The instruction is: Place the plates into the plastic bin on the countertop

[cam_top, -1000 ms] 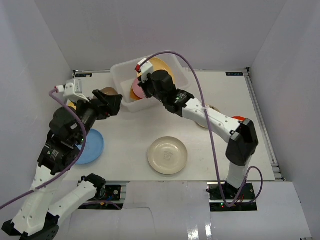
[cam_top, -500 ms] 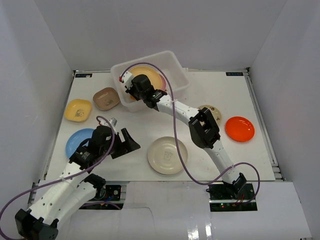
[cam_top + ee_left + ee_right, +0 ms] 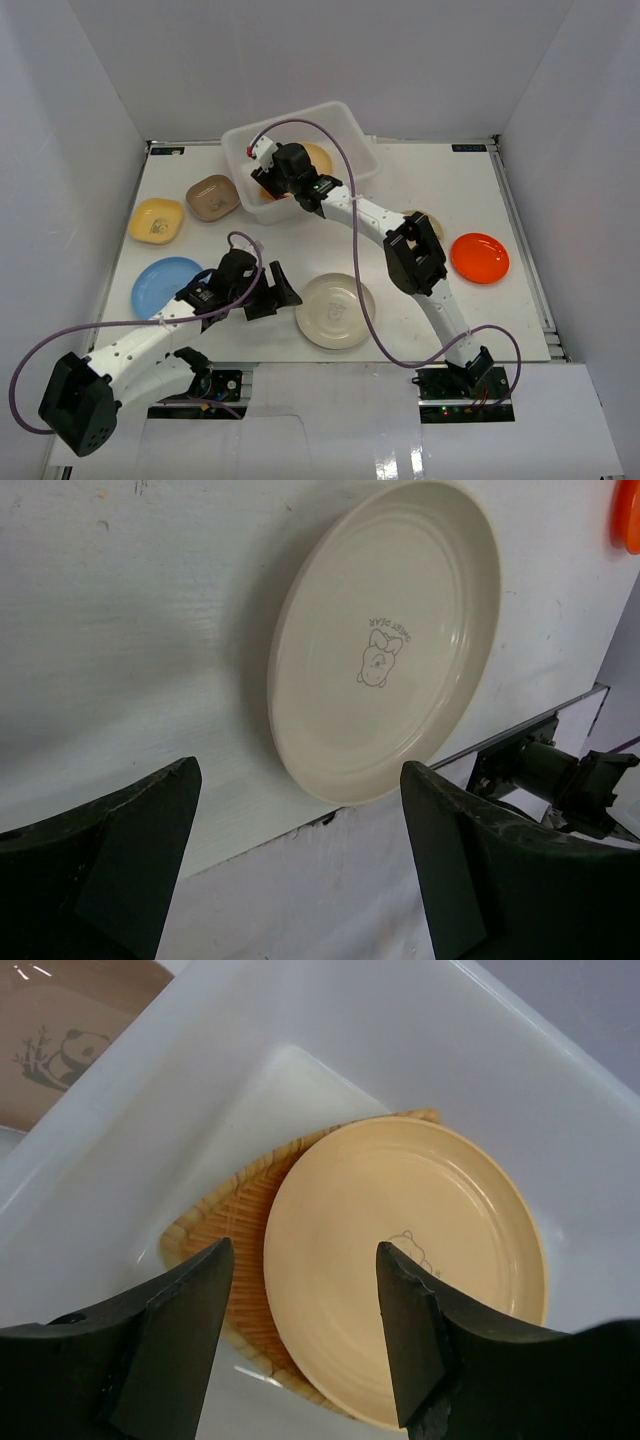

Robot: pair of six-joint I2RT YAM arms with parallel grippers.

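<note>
The plastic bin (image 3: 345, 135) stands at the back of the countertop (image 3: 440, 180). In it a tan plate (image 3: 400, 1260) lies on a woven wicker plate (image 3: 235, 1230). My right gripper (image 3: 275, 180) hovers open just above them (image 3: 305, 1270), with nothing between its fingers. My left gripper (image 3: 285, 293) is open, low over the countertop, just left of a cream plate (image 3: 335, 310). That cream plate (image 3: 390, 660) lies ahead of the open left gripper (image 3: 300, 810), apart from both fingers.
A brown squarish plate (image 3: 212, 197), a yellow squarish plate (image 3: 158, 221) and a blue plate (image 3: 160, 287) lie on the left. An orange plate (image 3: 479, 257) lies right, with a beige plate (image 3: 428, 220) partly under the right arm. White walls enclose the countertop.
The right gripper opened and the tan plate now lies in the bin on the wicker plate. The left arm swung down from the brown plate past the blue plate to the cream plate.
</note>
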